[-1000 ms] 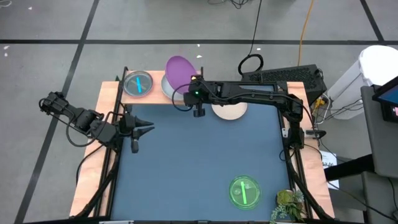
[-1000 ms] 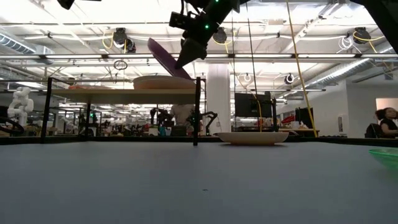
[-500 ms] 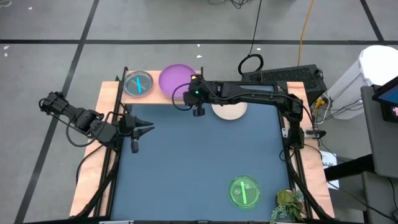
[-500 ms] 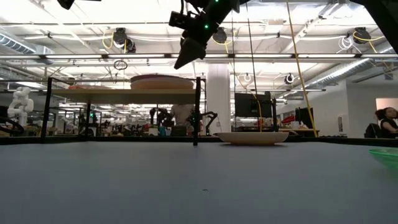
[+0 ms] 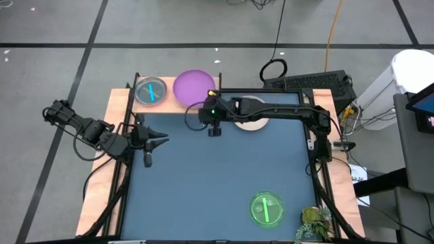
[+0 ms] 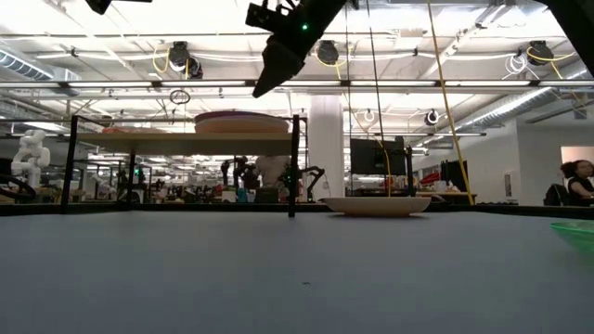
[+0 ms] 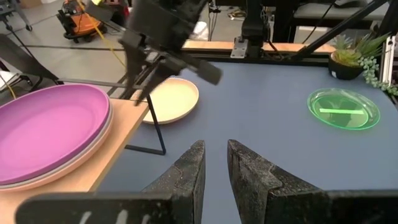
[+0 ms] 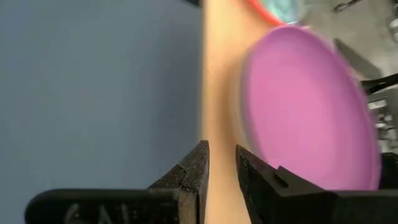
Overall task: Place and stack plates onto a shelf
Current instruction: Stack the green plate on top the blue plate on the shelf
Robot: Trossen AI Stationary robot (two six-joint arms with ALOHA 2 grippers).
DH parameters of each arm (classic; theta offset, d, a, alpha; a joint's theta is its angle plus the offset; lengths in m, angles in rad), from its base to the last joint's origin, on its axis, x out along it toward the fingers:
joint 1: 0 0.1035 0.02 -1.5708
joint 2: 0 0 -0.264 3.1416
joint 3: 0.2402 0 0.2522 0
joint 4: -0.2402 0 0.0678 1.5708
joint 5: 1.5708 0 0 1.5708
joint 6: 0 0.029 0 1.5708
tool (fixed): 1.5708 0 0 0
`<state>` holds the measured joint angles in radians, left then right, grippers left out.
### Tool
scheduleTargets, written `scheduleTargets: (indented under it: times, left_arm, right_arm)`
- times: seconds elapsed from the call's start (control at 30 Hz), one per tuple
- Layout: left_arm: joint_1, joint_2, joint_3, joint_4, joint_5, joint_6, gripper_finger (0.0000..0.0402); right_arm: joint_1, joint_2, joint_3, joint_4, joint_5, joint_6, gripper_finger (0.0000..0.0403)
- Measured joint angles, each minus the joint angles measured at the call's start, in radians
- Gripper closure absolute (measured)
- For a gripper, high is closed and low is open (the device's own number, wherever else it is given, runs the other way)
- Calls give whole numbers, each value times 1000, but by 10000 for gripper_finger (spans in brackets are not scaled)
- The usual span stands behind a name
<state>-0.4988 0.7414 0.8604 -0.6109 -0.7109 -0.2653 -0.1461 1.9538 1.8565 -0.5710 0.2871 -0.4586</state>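
The purple plate lies flat on the shelf, atop another plate. The right gripper, empty with fingers narrowly apart, hangs just beside the shelf's edge. The left gripper waits, narrow and empty, away from the shelf.

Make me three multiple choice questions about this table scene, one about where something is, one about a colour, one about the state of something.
1. Where does the green plate lie?
A. on the shelf
B. on the blue table top, near the small plant
C. in the left claw

2. What colour is the top plate of the stack on the shelf?
A. purple
B. orange
C. black

3. Is the right claw holding a plate?
A. yes, the cream plate
B. yes, the purple plate
C. no, it holds nothing

Answers: 1 B, the high view shows it by the plant. 2 A, the purple plate lies on top. 3 C, its fingers grip nothing in the right wrist view.
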Motion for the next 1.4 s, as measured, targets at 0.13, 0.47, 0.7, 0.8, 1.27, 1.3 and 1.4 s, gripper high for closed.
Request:
scheduleTargets:
  times: [0.13, 0.47, 0.7, 0.8, 1.27, 1.3, 1.4]
  left_arm:
    - [0, 25, 0, 0, 0, 0, 330]
    - [0, 60, 0, 1, 1, 3, 330]
    - [0, 59, 0, 2, 1, 5, 330]
    - [0, 59, 0, 2, 1, 6, 330]
    - [0, 59, 0, 1, 2, -33, 330]
    - [0, 59, 0, 2, 3, -40, 330]
    - [0, 59, 0, 2, 4, -60, 330]
  right_arm:
    - [39, -14, 0, -88, -2, 55, 337]
    - [125, -87, 0, -310, -2, 181, 338]
    - [199, -147, 0, -433, -1, 315, 337]
    - [239, -163, 0, -486, -1, 404, 337]
    - [513, -174, 0, -668, -8, 751, 337]
    - [534, -174, 0, -669, -7, 769, 337]
    - [589, -174, 0, -669, -3, 830, 337]
